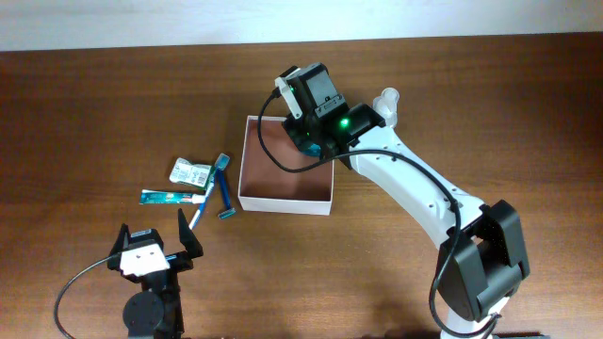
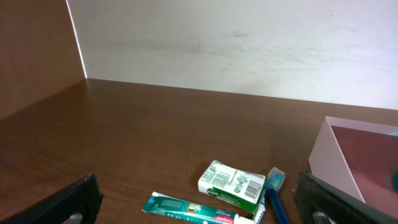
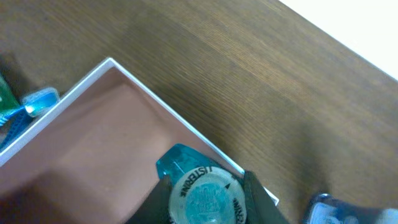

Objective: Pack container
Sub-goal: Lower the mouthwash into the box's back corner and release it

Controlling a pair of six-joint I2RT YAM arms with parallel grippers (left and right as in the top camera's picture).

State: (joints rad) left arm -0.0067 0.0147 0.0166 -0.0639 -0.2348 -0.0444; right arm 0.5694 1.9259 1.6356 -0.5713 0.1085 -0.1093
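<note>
While the right gripper (image 3: pixel 206 200) opens above a teal bottle (image 3: pixel 198 186) in the container's (image 1: pixel 285 202) upper-right corner, grasping seems underway.
Next: lower inside, grip; left gripper (image 1: pixel 156 247) gapes empty.

You have the right pincer (image 1: pixel 309 141) over the container's (image 1: pixel 283 202) far right corner, a teal item (image 1: pixel 303 147) showing beneath it (grip hidden). Left pincer (image 1: pixel 155 247) spread wide. Soap packet (image 1: pixel 190 172), toothpaste tube (image 1: pixel 170 197) and blue razor (image 1: pixel 225 188) lie on the worktop (image 1: pixel 94 94), left of the container.

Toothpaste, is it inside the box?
No, the toothpaste lies on the table beside the soap, outside the box.
</note>
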